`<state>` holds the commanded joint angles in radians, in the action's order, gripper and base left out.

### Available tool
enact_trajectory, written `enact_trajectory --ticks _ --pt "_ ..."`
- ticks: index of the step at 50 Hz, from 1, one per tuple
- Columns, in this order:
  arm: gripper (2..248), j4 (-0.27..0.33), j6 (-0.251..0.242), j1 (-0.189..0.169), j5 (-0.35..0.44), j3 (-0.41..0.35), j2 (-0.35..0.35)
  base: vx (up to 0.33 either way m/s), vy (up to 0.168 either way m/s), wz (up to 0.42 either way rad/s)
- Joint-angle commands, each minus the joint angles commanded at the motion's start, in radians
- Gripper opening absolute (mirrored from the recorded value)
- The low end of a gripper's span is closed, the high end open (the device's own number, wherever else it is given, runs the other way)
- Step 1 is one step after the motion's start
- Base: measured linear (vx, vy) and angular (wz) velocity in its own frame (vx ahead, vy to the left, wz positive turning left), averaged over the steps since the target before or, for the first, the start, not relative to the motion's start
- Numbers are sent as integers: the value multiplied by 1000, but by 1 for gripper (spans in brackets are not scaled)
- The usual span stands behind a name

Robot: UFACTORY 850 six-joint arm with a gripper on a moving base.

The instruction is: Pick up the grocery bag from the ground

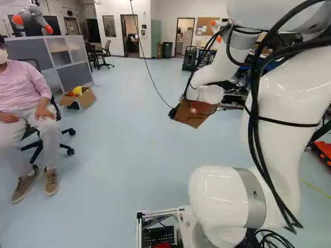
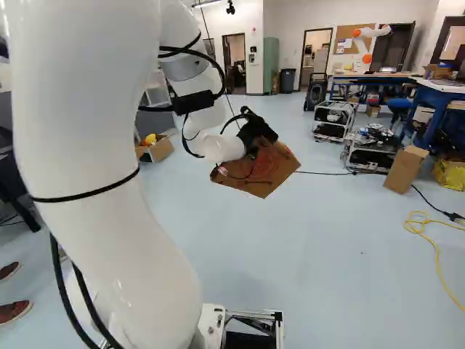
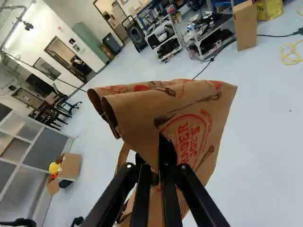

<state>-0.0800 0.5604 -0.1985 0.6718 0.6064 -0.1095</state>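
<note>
Gripper (image 2: 257, 138) holding a brown paper bag (image 2: 270, 169), pinched between its two fingers. The bag is tilted, up in the air above a pale blue floor (image 1: 129, 155). Beyond, an open box (image 1: 88, 98) stands near a grey partition (image 1: 73, 77).

Bright, diffuse light filled the room; small highlights glared on the white arm (image 1: 220, 199), and faint, soft-edged shading lay across the pale floor (image 2: 327, 254).
</note>
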Motion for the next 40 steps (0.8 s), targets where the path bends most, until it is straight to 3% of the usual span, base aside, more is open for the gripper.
enact_trajectory --ticks 40 --pt "26 49 -343 121 123 -318 238 0 0 0"
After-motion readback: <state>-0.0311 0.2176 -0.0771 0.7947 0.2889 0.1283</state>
